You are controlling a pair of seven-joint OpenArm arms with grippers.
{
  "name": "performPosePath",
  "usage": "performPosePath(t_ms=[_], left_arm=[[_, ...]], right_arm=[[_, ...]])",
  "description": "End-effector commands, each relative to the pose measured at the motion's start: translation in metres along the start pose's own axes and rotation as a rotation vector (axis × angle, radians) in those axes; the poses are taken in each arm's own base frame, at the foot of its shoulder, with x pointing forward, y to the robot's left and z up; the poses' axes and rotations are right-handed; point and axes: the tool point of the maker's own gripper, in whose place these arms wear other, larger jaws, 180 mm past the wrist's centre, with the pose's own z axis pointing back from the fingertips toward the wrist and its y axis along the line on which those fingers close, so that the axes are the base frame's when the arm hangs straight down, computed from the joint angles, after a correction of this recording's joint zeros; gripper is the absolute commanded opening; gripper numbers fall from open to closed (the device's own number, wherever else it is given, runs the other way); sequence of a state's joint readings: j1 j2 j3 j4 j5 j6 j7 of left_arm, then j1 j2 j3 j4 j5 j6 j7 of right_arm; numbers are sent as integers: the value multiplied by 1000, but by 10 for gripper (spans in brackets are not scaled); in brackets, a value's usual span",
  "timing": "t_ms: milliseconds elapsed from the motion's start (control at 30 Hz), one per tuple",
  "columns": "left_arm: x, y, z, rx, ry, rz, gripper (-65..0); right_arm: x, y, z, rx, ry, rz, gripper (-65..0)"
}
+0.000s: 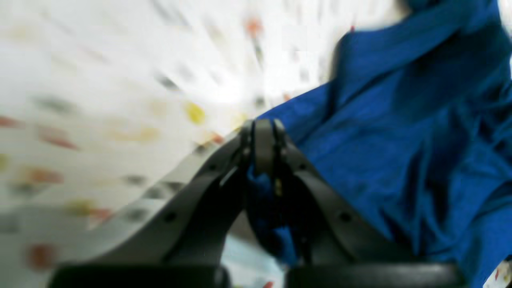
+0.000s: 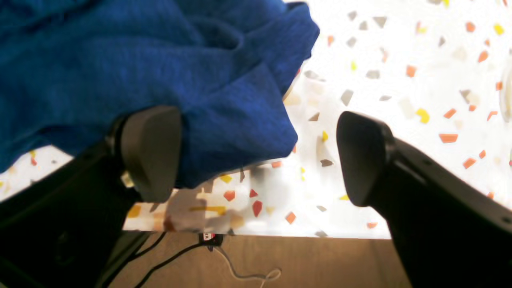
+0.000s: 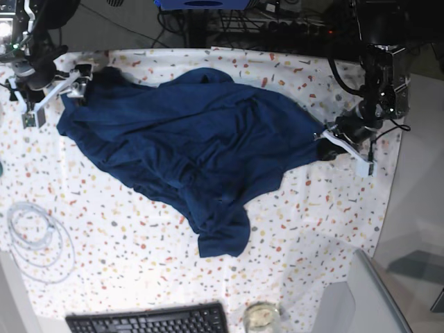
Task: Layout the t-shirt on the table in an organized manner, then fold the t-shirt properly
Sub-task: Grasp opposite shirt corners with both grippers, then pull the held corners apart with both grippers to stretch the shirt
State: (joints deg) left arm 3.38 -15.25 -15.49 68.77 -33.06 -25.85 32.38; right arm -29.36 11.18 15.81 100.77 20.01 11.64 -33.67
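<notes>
Left hand [image 1: 262,148] is pinching the t-shirt [image 3: 201,139] edge; right hand [image 2: 256,156] is spread wide, holding nothing. I'd regrip the far corner, then pull evenly so it flattens on the table [image 3: 125,236].

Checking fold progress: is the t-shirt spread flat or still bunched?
Bunched: the t-shirt lies wrinkled with overlapping folds on the table, not flat.

1. The t-shirt [image 3: 201,146] lies spread across the middle of the tabletop [image 3: 312,229].
2. A keyboard [image 3: 147,320] sits at the near edge, a coiled cable [image 3: 35,239] at the base view's left.
</notes>
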Motion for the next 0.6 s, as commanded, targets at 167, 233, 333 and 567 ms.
performPosePath(t_ms=[167,233,333,567], left_arm=[[40,7,23,22,-87,-31,-650],[45,12,28,36,-106,-25,-650],[44,25,36,68,-115,-9,-650],[45,39,46,103,-134,12,-650]], right_arm=[[16,2,-6,17,-36,5,-143],[7,5,-10,43,-8,-36,-143],[-7,19,-13,137,40,-97,-143],[-13,40,-15,277,45,-120,-171]])
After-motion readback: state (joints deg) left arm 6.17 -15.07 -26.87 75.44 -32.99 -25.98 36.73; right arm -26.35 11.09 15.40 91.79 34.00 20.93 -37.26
